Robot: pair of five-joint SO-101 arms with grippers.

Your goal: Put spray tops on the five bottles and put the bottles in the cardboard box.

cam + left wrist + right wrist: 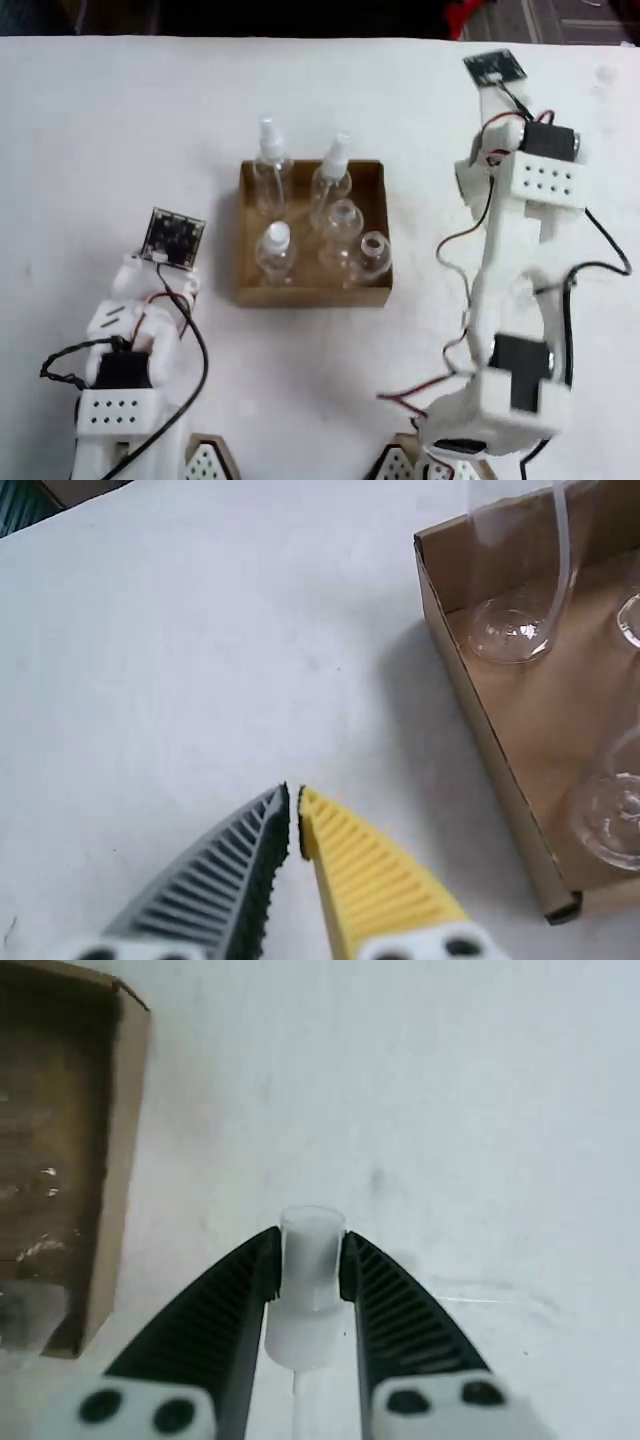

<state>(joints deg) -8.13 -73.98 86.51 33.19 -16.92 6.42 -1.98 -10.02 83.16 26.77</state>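
Note:
The cardboard box (312, 293) stands mid-table with several clear bottles in it. Three carry white spray tops: back left (270, 160), back right (334, 165) and front left (276, 245). Two bottles stand with open necks, one in the middle (343, 218) and one front right (373, 250). My right gripper (310, 1260) is shut on a white spray top (308, 1278), its tube hanging down, over bare table to the right of the box (112, 1160). My left gripper (293, 805) is shut with nothing in it, low over the table left of the box (480, 730).
The white table (120, 120) has free room around the box. The right arm (520, 260) stretches along the table's right side, and the left arm (125, 370) sits at the near left. A dark edge runs behind the table.

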